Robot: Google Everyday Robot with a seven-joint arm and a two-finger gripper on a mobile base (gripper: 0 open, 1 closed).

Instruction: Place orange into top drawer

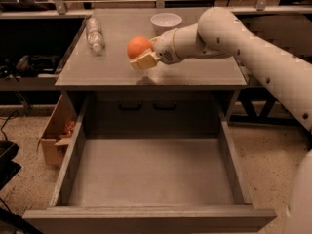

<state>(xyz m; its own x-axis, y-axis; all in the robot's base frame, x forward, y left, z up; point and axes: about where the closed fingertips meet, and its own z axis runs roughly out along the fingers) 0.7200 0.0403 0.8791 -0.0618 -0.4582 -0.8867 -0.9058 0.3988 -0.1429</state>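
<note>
Our gripper (145,55), jaws clamped on the orange (137,46), hung over the cabinet (102,62) — any slip would drop it outside the top drawer (151,174).

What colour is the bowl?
The bowl is white, camera view; the hand holds the orange above the cabinet.
</note>
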